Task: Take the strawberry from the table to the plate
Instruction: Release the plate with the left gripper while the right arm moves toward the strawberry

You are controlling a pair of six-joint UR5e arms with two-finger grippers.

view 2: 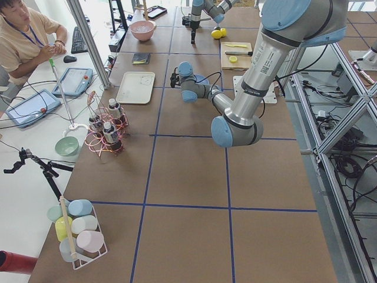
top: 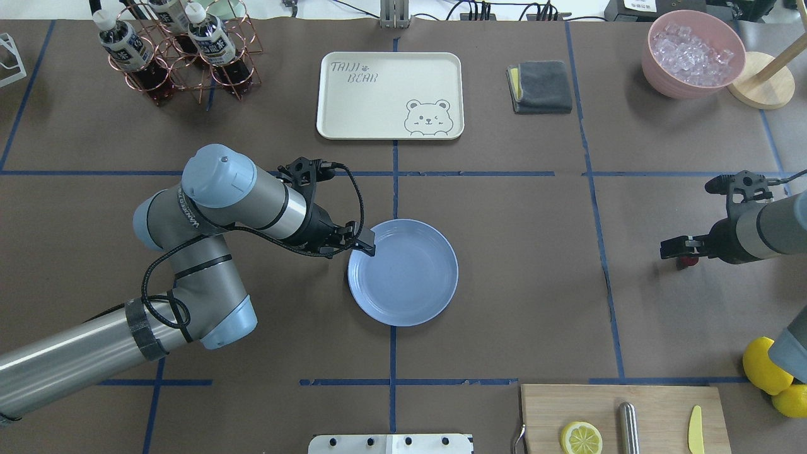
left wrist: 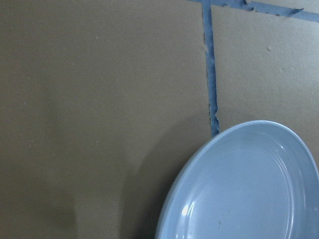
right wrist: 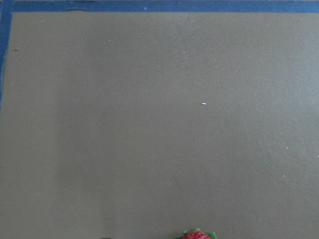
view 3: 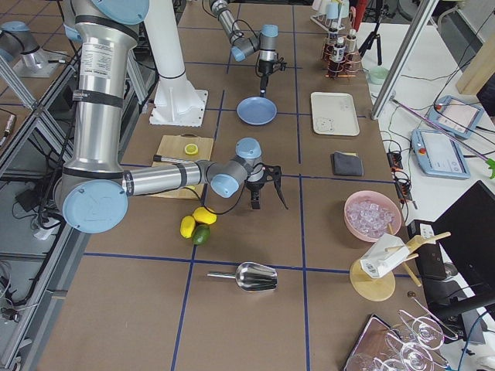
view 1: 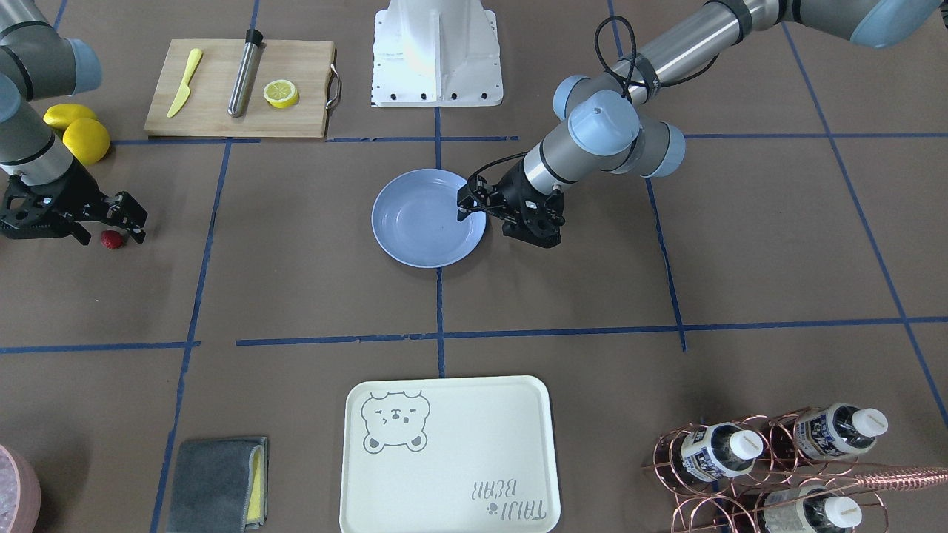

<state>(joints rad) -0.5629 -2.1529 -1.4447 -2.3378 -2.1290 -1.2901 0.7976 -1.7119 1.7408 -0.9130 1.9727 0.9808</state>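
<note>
Tiny roundish red strawberry [view 1: 112, 239] between right gripper's [view 1: 109, 236] 2 spread fingers [view 1: 133, 226] (left gripper [view 1: 462, 210] open over glossy round plate's [view 1: 415, 240] rim)

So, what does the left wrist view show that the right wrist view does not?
Only the left wrist view shows the plate, its rim curving across the lower right corner. Only the right wrist view shows the strawberry, cut off at the bottom edge. Both show the brown table crossed by blue tape.
</note>
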